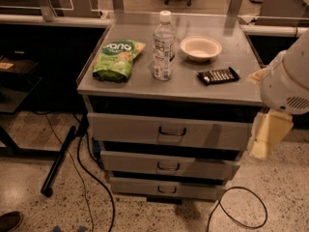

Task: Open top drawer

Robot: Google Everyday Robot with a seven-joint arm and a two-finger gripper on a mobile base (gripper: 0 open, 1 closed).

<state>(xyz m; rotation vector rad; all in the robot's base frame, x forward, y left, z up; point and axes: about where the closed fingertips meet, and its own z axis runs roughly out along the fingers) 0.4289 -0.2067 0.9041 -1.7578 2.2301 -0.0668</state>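
The top drawer [145, 129] is the widest grey drawer front of the three, just under the cabinet top, with a small dark U-shaped pull [172, 131] at its centre. A dark gap runs above its front panel. My gripper [267, 135] hangs from the white wrist [289, 79] at the right edge of the view. It is beside the cabinet's right front corner, level with the top drawer and well to the right of the pull. It touches nothing.
On the cabinet top [135, 88] lie a green snack bag [117, 59], a water bottle [164, 46], a white bowl [201, 48] and a dark bar [218, 75]. Two narrower drawers [169, 165] sit below. Cables [84, 178] and a black pole [58, 161] lie on the floor.
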